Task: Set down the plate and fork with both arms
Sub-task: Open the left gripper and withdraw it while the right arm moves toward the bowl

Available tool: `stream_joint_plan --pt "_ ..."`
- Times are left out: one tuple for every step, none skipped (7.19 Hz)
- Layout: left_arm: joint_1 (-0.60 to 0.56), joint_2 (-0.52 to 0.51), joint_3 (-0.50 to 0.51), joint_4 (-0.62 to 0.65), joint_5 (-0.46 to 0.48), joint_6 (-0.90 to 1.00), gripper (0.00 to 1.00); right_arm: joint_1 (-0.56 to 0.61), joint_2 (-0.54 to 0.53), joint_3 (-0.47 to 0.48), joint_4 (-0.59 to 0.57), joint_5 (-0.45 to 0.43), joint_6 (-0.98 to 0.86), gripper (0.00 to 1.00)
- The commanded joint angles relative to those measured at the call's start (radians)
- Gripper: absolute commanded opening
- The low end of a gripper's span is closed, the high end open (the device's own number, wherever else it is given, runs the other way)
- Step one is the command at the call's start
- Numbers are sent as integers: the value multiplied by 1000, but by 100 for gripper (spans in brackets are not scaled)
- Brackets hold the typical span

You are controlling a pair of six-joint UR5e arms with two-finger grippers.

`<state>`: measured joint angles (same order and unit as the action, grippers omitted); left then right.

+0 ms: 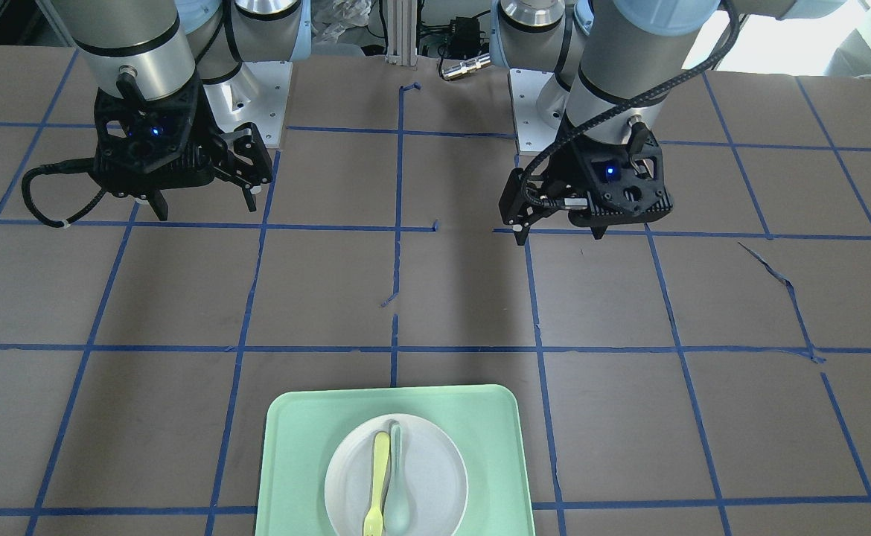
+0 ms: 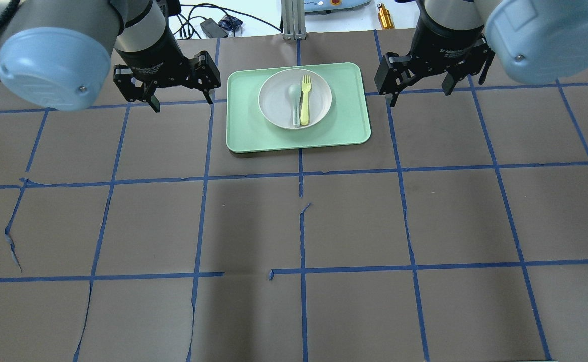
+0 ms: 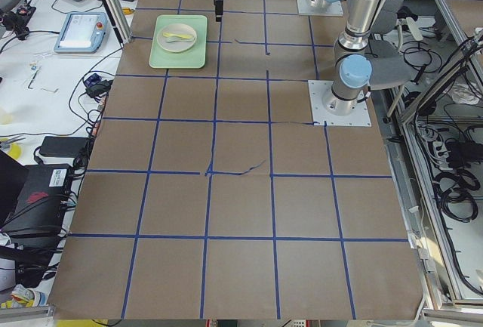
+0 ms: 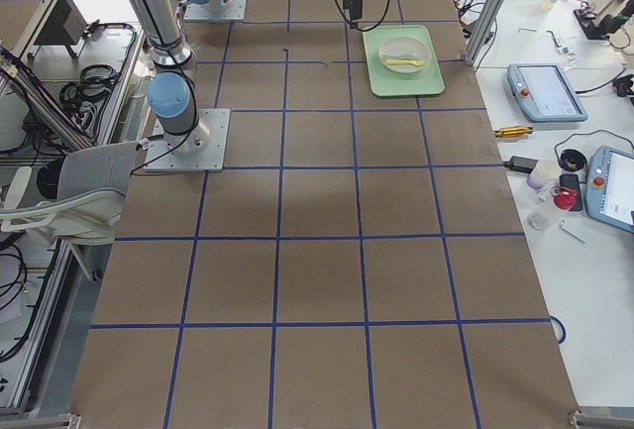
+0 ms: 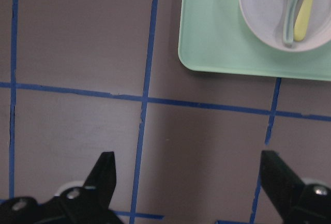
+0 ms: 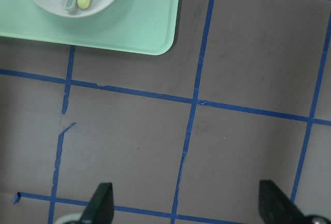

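The plate (image 2: 274, 98) rests on the mint-green tray (image 2: 246, 120) on the table (image 2: 294, 226). The fork (image 2: 304, 99) lies in the plate, just beside a teal-grey spoon (image 2: 294, 103). The left hand (image 2: 182, 100) and right hand (image 2: 418, 96) hang spread and empty, flanking the tray without touching it.

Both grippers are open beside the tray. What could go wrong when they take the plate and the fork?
The fork lies close beside the spoon, so a grasp on it may catch the spoon too. Both lie loose in the plate; lifting it first could spill them. The left gripper and right gripper must reach one small spot and might collide.
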<state>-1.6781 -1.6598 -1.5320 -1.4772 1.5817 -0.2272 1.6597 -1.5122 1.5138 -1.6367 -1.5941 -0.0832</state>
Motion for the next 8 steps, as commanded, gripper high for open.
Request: stream_joint_plan --pt "-5 17 -4 -52 1 2 100 0 3 29 -108 8 5 100" --pt "-2 12 -7 -51 1 2 100 11 41 34 -302 13 -4 100" --pt "0 11 -7 -48 1 2 100 47 131 20 -342 2 17 100" --pt "0 8 -7 -45 1 2 100 55 214 13 -353 3 84 100" --pt "0 6 -7 -46 3 2 100 64 322 -63 -446 14 129 100" --pt "0 8 -8 -51 3 2 100 90 424 -184 -407 46 134 100" --pt "0 6 -8 -51 3 2 100 106 543 -305 -346 54 149 100" --pt "0 11 -8 -52 4 2 100 118 646 -399 -344 54 234 100"
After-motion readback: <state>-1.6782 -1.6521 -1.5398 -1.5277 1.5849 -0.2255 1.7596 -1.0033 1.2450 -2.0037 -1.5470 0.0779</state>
